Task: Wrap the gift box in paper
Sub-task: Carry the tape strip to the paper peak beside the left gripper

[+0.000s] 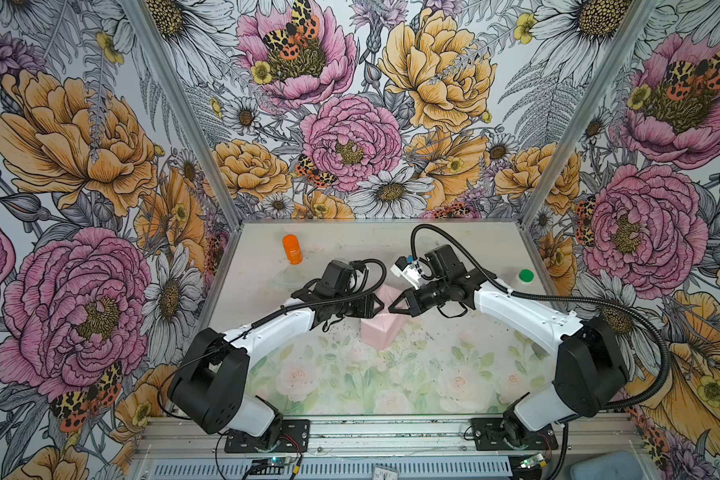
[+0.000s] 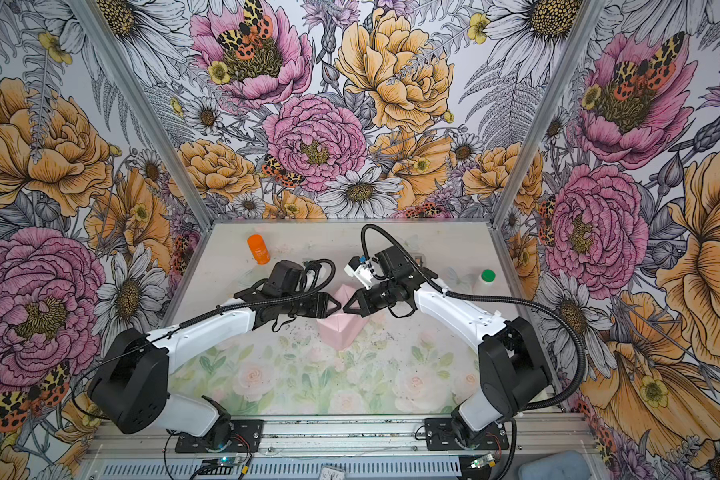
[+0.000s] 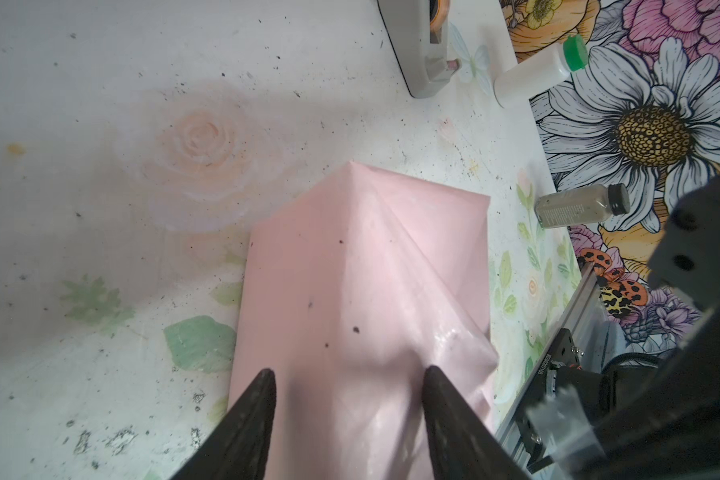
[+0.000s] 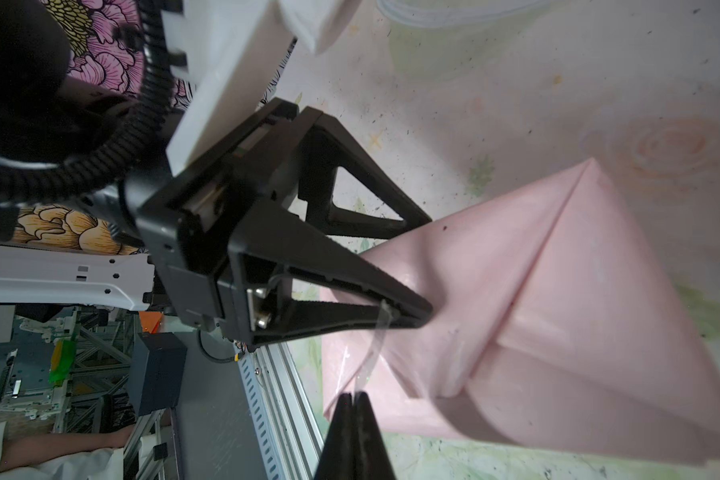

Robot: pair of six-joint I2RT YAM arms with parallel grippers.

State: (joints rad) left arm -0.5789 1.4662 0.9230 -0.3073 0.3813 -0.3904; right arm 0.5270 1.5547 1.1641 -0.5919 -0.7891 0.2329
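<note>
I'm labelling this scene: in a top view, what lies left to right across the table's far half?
Orange bottle → left tool → paper → right tool → green-capped bottle.

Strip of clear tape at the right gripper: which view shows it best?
Right wrist view: the tape strip runs from the shut right gripper up to the left gripper. Both top views and the left wrist view don't resolve it.

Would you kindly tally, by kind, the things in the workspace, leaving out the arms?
Bottles: 3 (orange bottle, green-capped bottle, black-capped bottle)
Tape dispenser: 1
Clear tape strip: 1
Pink paper parcel: 1
Total: 6
</note>
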